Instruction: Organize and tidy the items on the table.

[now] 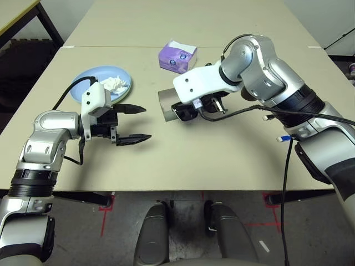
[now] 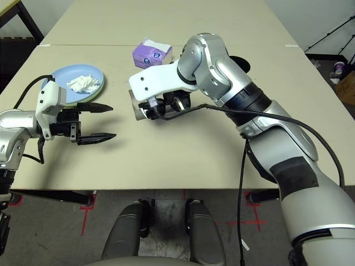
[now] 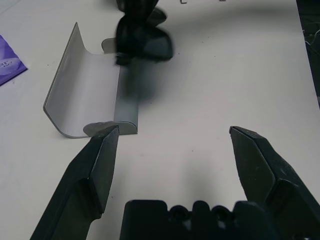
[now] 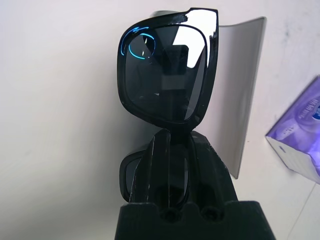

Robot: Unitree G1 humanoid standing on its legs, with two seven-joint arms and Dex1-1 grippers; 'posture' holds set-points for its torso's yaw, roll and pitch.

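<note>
bare table (image 1: 183, 160) between the pincers; open glasses case (image 1: 166, 104) blocks beyond.

- A robot test room, like a lab.
- Red tape marks (image 1: 105, 213) on the grey floor.
- Big plain tables (image 1: 183, 160) — a black stand leg (image 2: 333, 33) nearby.

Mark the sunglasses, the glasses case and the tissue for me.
sunglasses (image 4: 165, 75), right wrist view, on the upper dark lens.
glasses case (image 3: 87, 95), left wrist view, on the open curved lid.
tissue (image 1: 115, 83), left eye view, on the crumpled middle.
</note>
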